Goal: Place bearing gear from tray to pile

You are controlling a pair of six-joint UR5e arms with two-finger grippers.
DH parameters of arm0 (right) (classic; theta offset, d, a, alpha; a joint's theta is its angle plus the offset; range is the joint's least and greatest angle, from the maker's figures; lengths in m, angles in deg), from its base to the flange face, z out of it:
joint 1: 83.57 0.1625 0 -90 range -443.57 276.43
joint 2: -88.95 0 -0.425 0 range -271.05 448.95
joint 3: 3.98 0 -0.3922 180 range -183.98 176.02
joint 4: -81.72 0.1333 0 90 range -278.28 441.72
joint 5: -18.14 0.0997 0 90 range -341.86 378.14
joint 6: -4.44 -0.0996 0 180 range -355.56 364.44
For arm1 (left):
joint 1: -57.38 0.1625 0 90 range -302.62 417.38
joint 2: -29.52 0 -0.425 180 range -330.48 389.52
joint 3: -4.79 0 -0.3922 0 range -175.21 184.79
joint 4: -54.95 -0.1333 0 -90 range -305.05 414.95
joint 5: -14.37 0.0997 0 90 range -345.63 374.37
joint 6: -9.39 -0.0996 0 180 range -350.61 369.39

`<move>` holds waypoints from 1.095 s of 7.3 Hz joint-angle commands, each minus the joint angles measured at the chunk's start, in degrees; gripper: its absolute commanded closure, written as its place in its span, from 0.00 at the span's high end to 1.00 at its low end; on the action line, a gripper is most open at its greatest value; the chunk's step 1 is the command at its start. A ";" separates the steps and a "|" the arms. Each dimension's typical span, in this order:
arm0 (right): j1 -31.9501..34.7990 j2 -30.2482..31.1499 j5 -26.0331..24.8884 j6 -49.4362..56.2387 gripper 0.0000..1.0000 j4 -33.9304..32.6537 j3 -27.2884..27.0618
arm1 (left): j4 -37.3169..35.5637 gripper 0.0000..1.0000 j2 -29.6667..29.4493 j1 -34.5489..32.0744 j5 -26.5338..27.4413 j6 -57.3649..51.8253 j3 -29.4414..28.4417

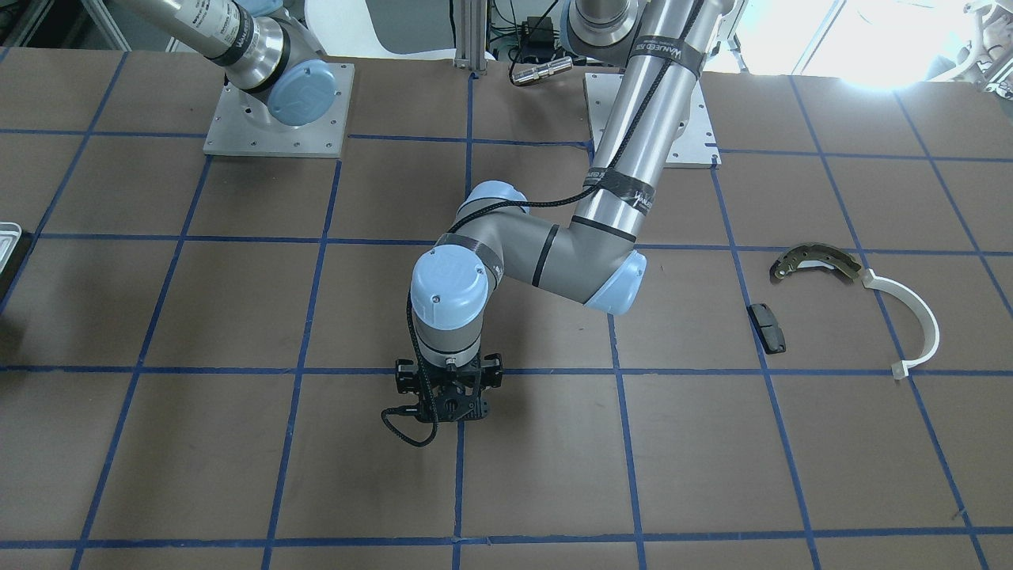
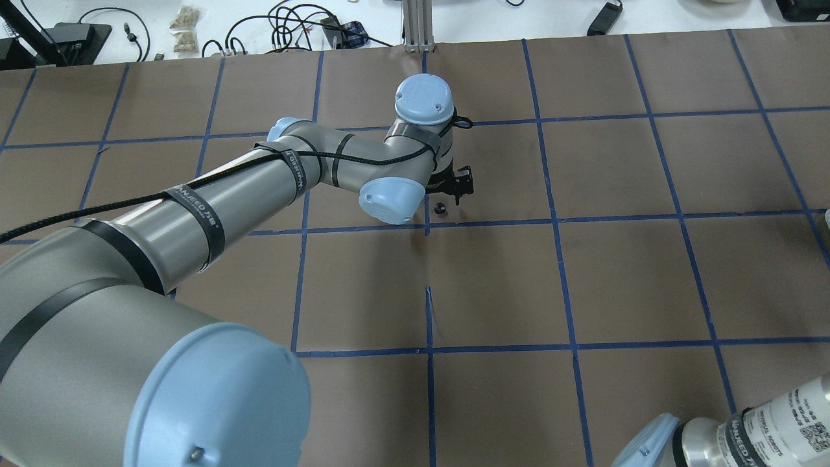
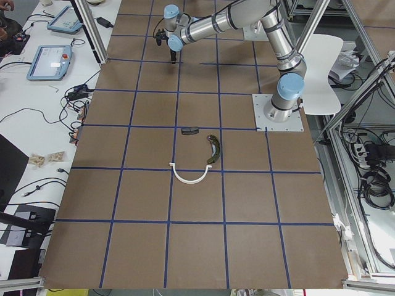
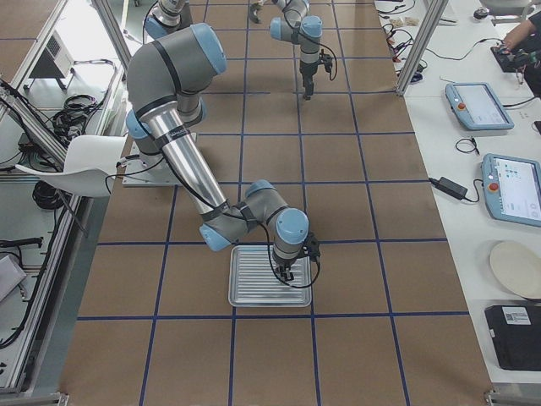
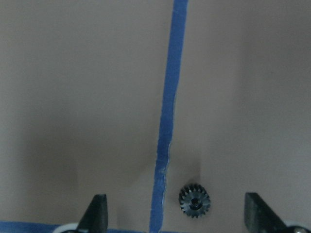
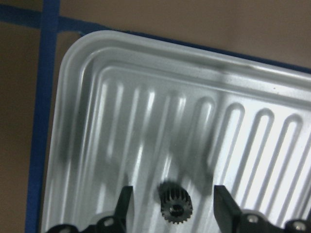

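A small dark toothed bearing gear (image 5: pixel 195 200) lies on the brown table beside a blue tape line, between the open fingers of my left gripper (image 5: pixel 177 213). It also shows in the overhead view (image 2: pixel 439 208), just below the left gripper (image 2: pixel 452 189). A second bearing gear (image 6: pixel 176 203) lies in the silvery ridged tray (image 6: pixel 146 77), between the open fingers of my right gripper (image 6: pixel 174 208). The tray (image 4: pixel 254 296) sits under the near arm. The pile is the brake shoe (image 1: pixel 815 264), black pad (image 1: pixel 768 327) and white arc (image 1: pixel 922 324), well away from both grippers.
Blue tape lines grid the brown table. The arm base plates (image 1: pixel 277 111) stand at the robot's edge. The tray's corner (image 1: pixel 8 237) shows at the front view's left edge. Tablets and cables lie on the side benches.
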 commanded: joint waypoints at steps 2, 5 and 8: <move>-0.16 -0.02 -0.54 0.91 0.29 0.09 0.04 | -0.25 0.36 -0.40 0.05 -0.12 -0.27 -0.43; 0.02 1.21 -3.17 0.83 0.10 1.49 0.21 | 0.01 0.00 -0.05 0.05 -0.03 -1.50 -0.17; 8.15 12.17 -3.35 -8.11 0.11 11.84 -0.14 | 7.78 0.00 6.69 9.05 -0.56 -17.15 0.00</move>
